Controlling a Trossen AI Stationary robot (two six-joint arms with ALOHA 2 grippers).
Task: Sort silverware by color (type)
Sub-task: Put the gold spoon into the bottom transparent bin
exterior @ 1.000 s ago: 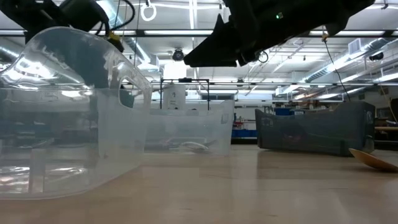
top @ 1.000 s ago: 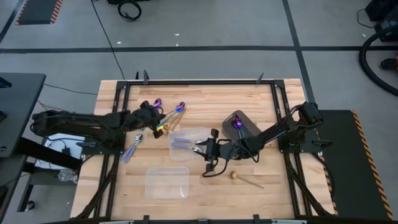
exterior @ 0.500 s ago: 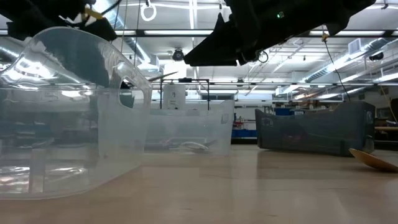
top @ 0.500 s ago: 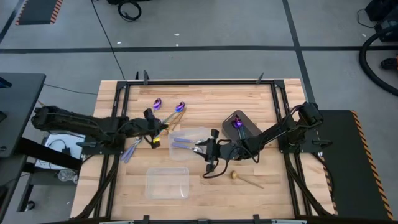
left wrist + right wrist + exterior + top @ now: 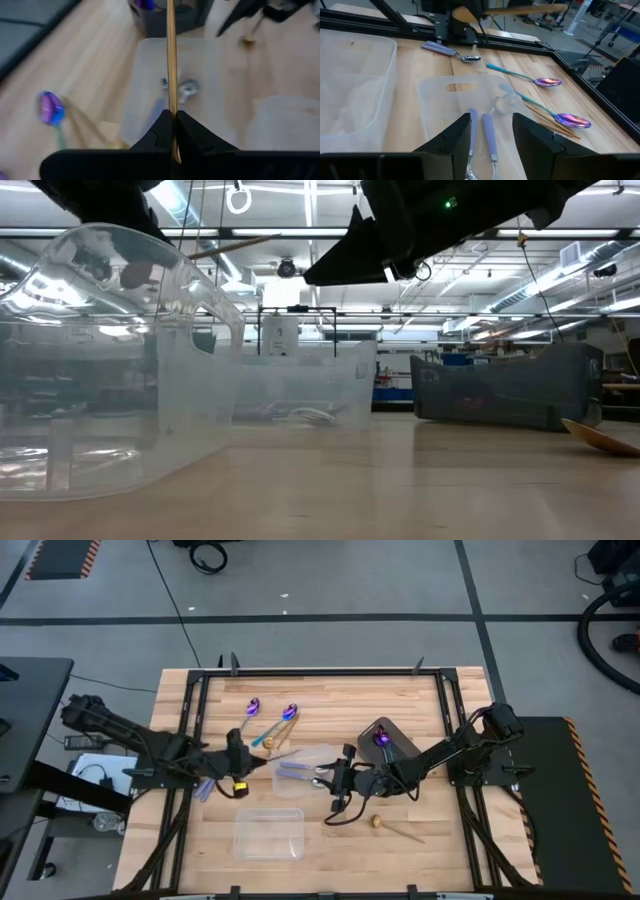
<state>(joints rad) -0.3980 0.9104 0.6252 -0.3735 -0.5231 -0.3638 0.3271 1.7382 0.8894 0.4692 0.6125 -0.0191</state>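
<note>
My left gripper (image 5: 249, 762) is shut on a gold spoon (image 5: 281, 754), held in the air left of the middle clear tray (image 5: 322, 752). That tray holds two silver spoons (image 5: 487, 133). My right gripper (image 5: 337, 783) hovers open at the tray's right end. Two purple-blue spoons (image 5: 254, 708) and more gold spoons (image 5: 284, 727) lie flat on the table beyond the tray. Silver spoons (image 5: 210, 783) lie near the left arm. Another purple-blue spoon (image 5: 380, 738) lies in the dark grey tray (image 5: 398, 747). A gold spoon (image 5: 392, 829) lies near the right arm. My left gripper pinches the gold spoon's handle (image 5: 171, 118) between its two fingers, which lie along the handle. The fingers come about level from the table's left. The spoon (image 5: 231, 246) is lifted clear and sticks out ahead of the fingers, toward the middle clear tray.
A second clear tray (image 5: 268, 833) sits near the table's near edge, with nothing showing in it. A raised dark frame runs along the table's edges (image 5: 320, 671). Bare wood lies between the two clear trays and along the far side.
My left gripper has moved from the pile of gold and purple-blue spoons toward the table's near edge and has risen. It has carried one gold spoon with it, lifted clear of the table, now pointing toward the middle clear tray. My right gripper has kept nearly still.
</note>
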